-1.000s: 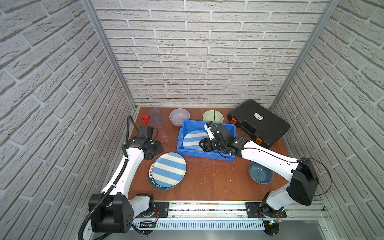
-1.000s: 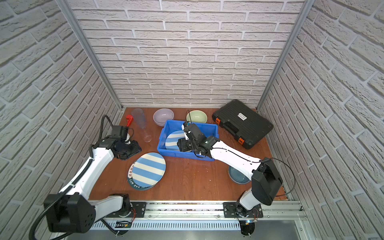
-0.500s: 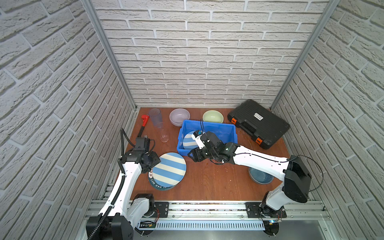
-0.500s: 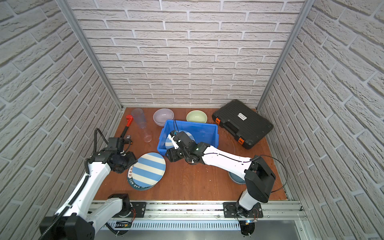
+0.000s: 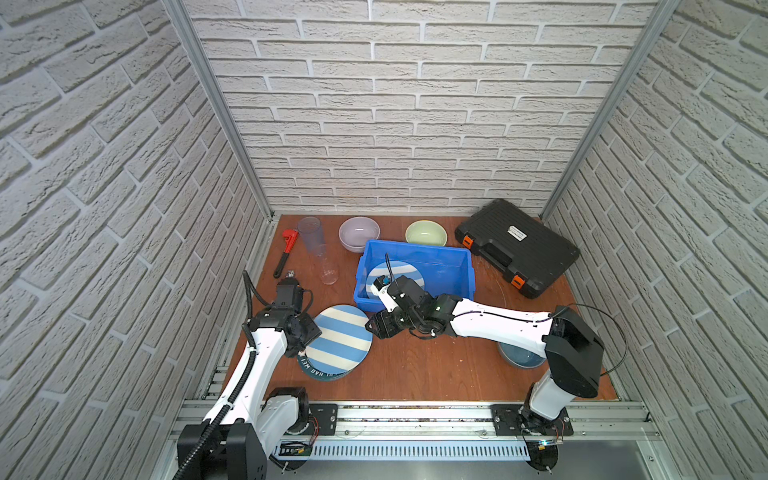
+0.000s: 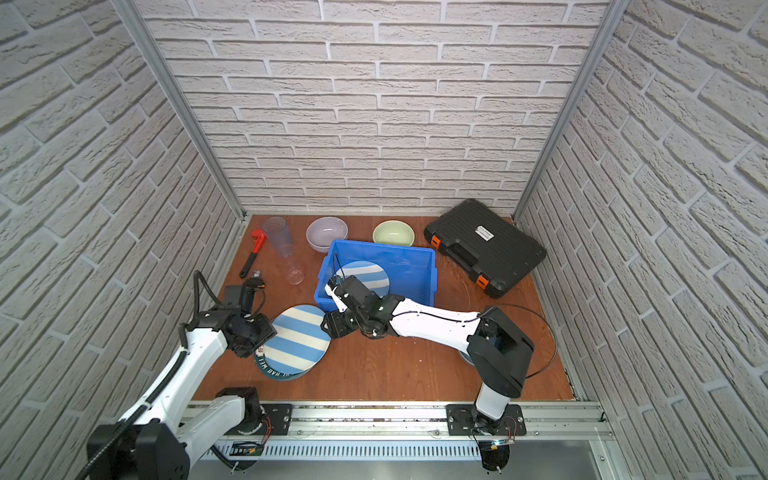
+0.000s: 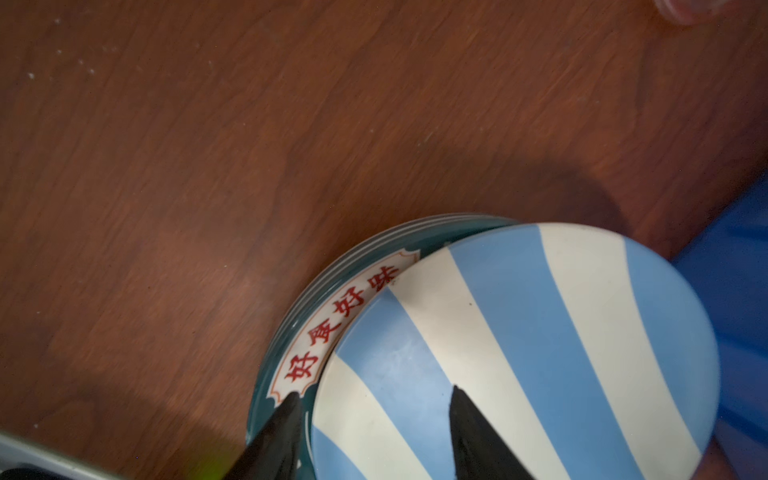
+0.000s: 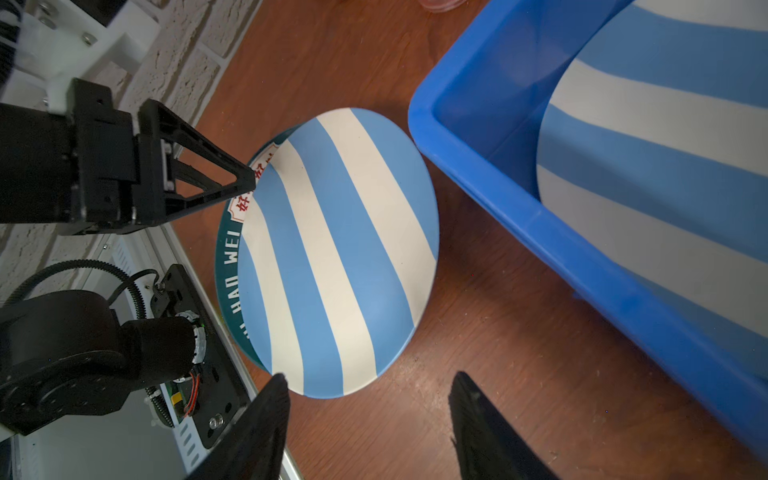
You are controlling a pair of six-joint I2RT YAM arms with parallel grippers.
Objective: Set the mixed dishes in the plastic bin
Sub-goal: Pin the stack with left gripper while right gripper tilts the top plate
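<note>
A blue-white striped plate (image 5: pixel 340 337) lies on a teal lettered plate (image 5: pixel 320 375) at the front left of the table. My left gripper (image 7: pixel 374 392) is open at that stack's left edge, one finger over the teal rim (image 7: pixel 291 361), the other over the striped plate (image 7: pixel 540 332). Open and empty, my right gripper (image 8: pixel 370 376) hovers over bare table by the striped plate's (image 8: pixel 332 249) right edge, in a top view (image 5: pixel 376 326). The plastic bin (image 5: pixel 417 248) holds a second striped plate (image 5: pixel 397 272).
A lilac bowl (image 5: pixel 359 232), a pale green bowl (image 5: pixel 426 232) and clear tumblers (image 5: pixel 318 249) stand along the back. A blue-grey bowl (image 5: pixel 519 360) lies partly under my right arm. The red pipe wrench (image 5: pixel 286 251) and black tool case (image 5: pixel 515 247) flank the bin.
My right gripper left the bin and came down to the striped plate's right edge. My left gripper moved forward from near the tumblers to the plate stack's left edge.
</note>
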